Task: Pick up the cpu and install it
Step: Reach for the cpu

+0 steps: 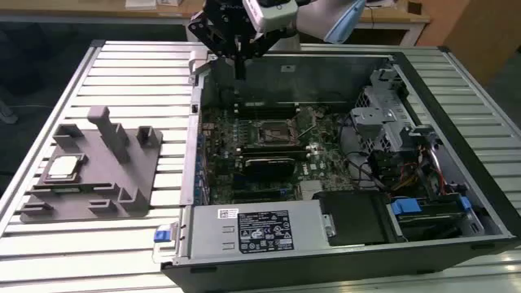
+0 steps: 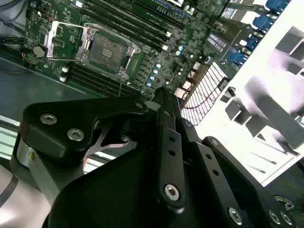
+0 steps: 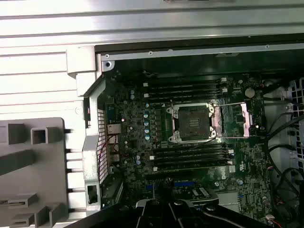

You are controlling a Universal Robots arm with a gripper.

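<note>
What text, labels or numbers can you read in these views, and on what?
Nothing reads clearly.
Black label on the grey power supply cover: print too small to read.
White sticker beside it: too small to read.
Motherboard: markings blurred.
cpu top: no legible print.

Finding no legible text anywhere. Spotting a black rectangular label with white marks [image 1: 265,232] on the flat grey metal power-supply box [image 1: 204,238], along the near edge of the open black computer case [image 1: 342,270], lettering too small to make out. Noting a small white barcode sticker [image 1: 227,213] just beside that label, toward the box's far corner, equally unreadable.
</note>
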